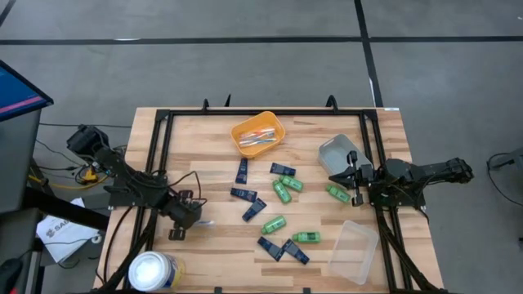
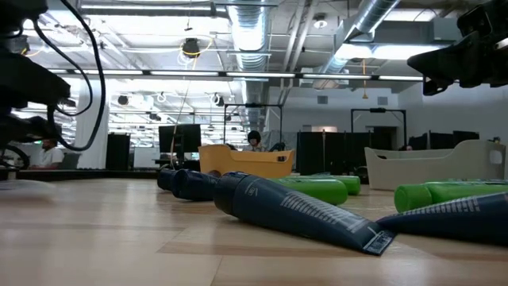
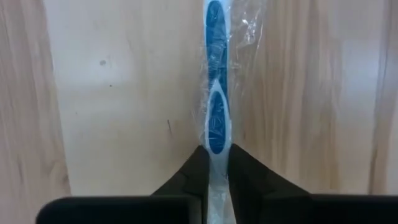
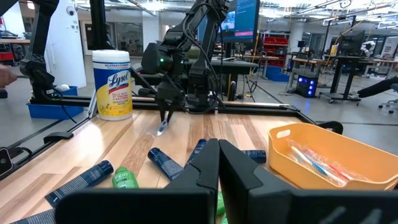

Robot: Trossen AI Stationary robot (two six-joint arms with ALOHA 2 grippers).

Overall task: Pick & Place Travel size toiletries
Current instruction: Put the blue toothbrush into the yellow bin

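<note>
Left tool (image 3: 213,163) sits low over the table (image 1: 212,245) near its front-left part, fingers clamped on a wrapped blue-and-white toothbrush (image 3: 214,93). In the left wrist view the brush's long axis runs straight out from betw. the fingers, in line w/ the tool; the brush seems at or just off the wood, can't tell which. In the right wrist view the same brush hangs tip-down from that tool.

Key relation for the coming move, as a guess: the orange tray (image 1: 258,135) lies toward the table's far side & to the right of the left tool, w/ navy packets (image 1: 243,194) betw. them. It already holds several toothbrush-like sticks, so that's the likely drop spot. Left arm has the item; right arm isn't nearer to it.

Right tool (image 1: 350,181) hovers at the right side, just beside a green bottle (image 1: 337,193) & the grey tray (image 1: 337,152); fingers look together in its wrist view, holding nothing.

Containers: grey tray looks empty; clear tray (image 1: 353,251) at front right also looks empty. White tub (image 1: 154,271) stands at front left. Other green bottles & navy packets lie scattered mid-table.
</note>
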